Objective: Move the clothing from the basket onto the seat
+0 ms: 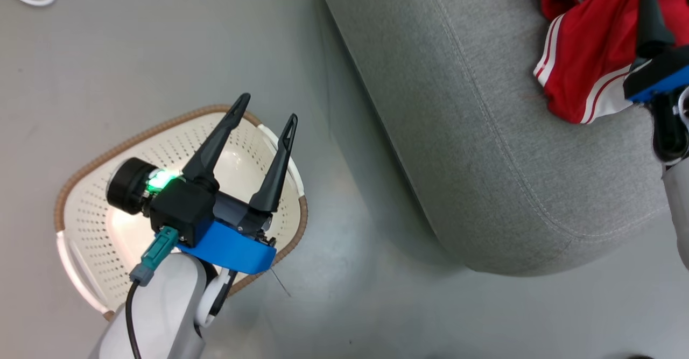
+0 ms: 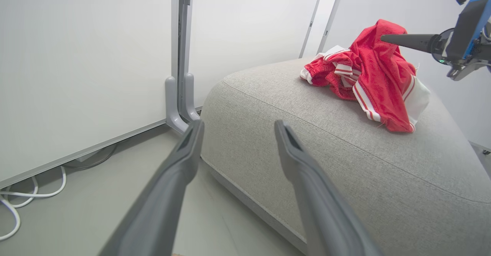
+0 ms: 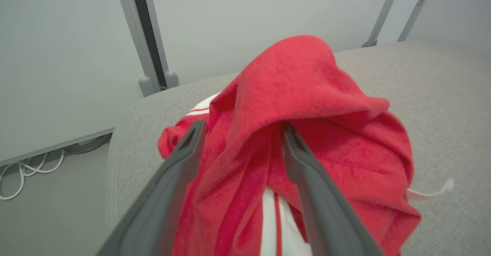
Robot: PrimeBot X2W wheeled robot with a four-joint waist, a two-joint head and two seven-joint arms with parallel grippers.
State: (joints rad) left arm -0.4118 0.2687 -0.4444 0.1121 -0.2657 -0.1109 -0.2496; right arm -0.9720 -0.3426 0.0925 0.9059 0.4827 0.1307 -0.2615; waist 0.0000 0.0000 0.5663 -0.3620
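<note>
The red clothing (image 1: 592,41) with white stripes lies bunched on the grey seat (image 1: 484,133) near its far right end. My right gripper (image 3: 242,124) is at the pile, open, its fingers spread with a fold of the clothing (image 3: 299,87) in front of them. One of its dark fingers (image 2: 406,41) reaches into the top of the clothing (image 2: 376,71). My left gripper (image 1: 269,107) hangs open above the cream basket (image 1: 97,208) on the floor, holding nothing. The part of the basket floor that I can see is bare.
The seat's rounded edge (image 2: 238,94) stands close to the basket, with a strip of grey floor (image 1: 344,240) between. White wall panels on a metal post (image 2: 180,56) stand behind the seat. White cables (image 2: 23,198) lie along the floor by the wall.
</note>
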